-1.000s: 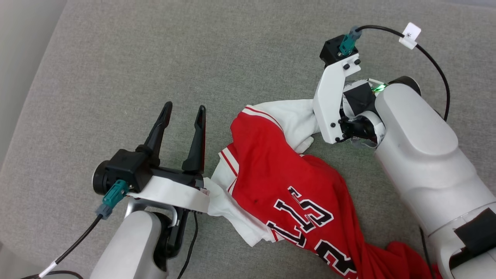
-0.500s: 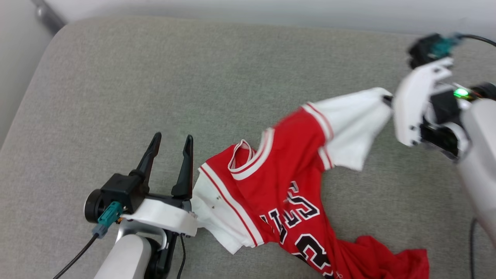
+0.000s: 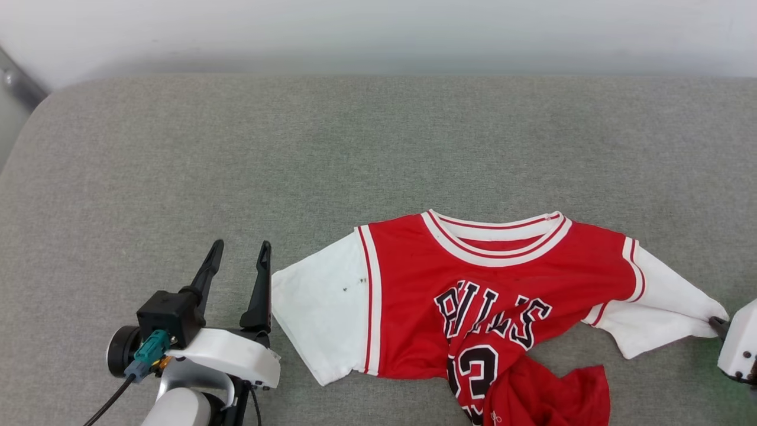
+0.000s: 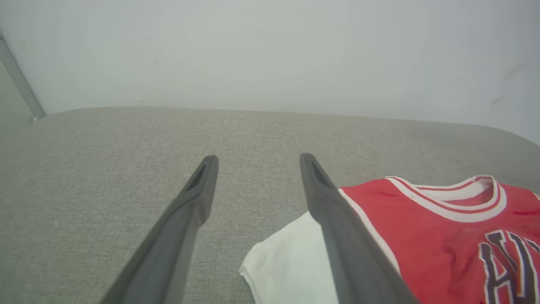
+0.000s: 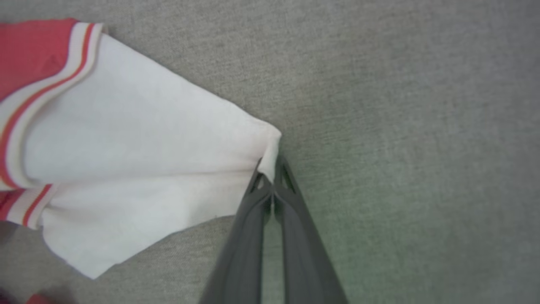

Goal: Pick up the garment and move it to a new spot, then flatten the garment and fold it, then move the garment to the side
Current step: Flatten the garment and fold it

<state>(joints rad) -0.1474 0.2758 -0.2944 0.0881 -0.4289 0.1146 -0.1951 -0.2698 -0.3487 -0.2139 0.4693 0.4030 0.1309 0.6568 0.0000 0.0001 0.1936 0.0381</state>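
The red garment (image 3: 473, 278) with white sleeves lies chest-up on the grey cushion, collar toward the wall, its lower half bunched at the bottom edge. My right gripper (image 5: 270, 165) is shut on the tip of the white sleeve (image 5: 139, 147), which is pulled out to the right; in the head view that gripper (image 3: 717, 322) sits at the right edge. My left gripper (image 3: 239, 255) stands open just left of the other white sleeve (image 3: 319, 307), holding nothing. From the left wrist, the left gripper (image 4: 257, 162) has its right finger (image 4: 337, 219) over the sleeve's edge (image 4: 287, 261).
The grey cushion (image 3: 236, 148) stretches wide behind and to the left of the garment. A pale wall (image 3: 378, 29) runs along its far edge, with a metal bar (image 3: 18, 80) at the far left corner.
The head camera has tilted up. My right gripper pulled the sleeve far to the right, spreading the crumpled garment out chest-up. The left gripper stayed open beside the other sleeve.
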